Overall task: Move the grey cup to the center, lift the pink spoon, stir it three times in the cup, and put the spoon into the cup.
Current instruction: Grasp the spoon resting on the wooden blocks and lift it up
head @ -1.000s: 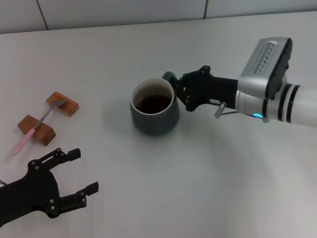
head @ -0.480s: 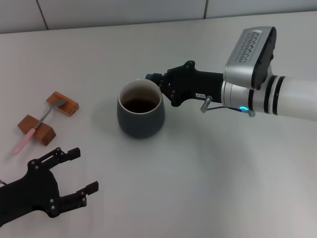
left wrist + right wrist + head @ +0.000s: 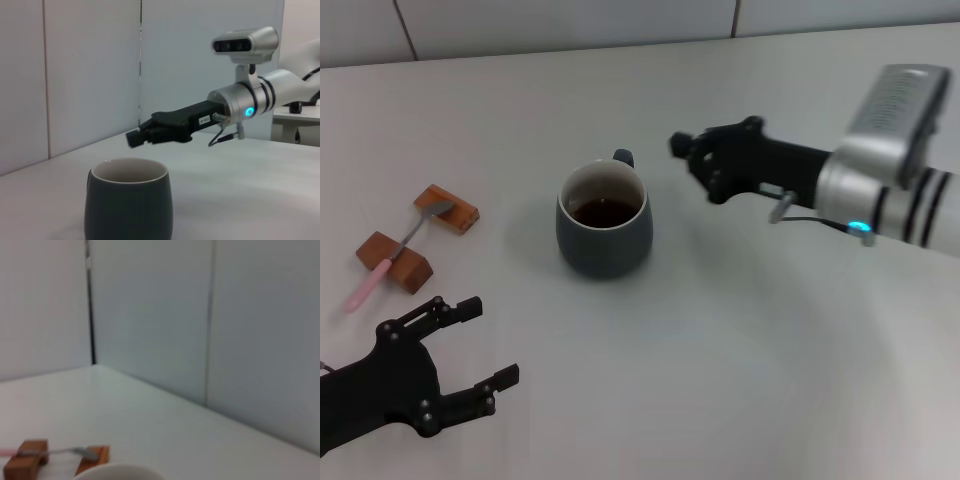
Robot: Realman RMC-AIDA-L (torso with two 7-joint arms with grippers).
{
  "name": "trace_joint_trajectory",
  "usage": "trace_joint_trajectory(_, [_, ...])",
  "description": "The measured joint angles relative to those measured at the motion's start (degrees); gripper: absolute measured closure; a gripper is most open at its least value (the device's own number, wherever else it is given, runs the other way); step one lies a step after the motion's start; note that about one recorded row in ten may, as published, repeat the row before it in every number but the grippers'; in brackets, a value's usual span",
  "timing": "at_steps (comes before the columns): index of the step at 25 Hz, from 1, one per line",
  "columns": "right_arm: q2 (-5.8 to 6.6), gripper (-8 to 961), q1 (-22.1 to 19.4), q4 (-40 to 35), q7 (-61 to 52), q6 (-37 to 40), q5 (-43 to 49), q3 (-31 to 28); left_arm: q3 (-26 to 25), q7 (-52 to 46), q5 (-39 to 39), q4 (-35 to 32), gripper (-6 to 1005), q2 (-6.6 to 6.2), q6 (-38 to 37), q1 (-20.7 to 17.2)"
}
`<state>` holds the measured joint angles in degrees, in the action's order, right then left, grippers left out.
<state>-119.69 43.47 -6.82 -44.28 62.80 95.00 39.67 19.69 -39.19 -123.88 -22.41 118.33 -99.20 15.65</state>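
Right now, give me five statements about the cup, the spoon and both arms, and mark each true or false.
1. The right gripper holds the grey cup by its handle. False: it is off the cup, apart from the handle.
2. The pink spoon lies across two wooden blocks. True.
3. The cup holds dark liquid. True.
4. The left gripper is shut on the spoon. False: its jaws are open and empty, nearer the robot than the spoon.
5. The spoon is in the cup. False: it rests on the blocks, to the cup's left.
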Motion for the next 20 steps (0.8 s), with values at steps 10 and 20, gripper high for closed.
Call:
trace_joint_trajectory(10, [0.44, 909, -11.1, -5.8, 0.5, 9.7, 0.0, -3.7, 0.0, 0.0, 0.7, 0.0, 218, 0.07, 0.1, 0.1])
trace_joint_trajectory(20, [0.63, 604, -18.4, -8.6, 4.7, 16.5, 5.5, -0.4, 0.0, 0.0, 0.8, 0.0, 223, 0.07, 0.1, 0.3])
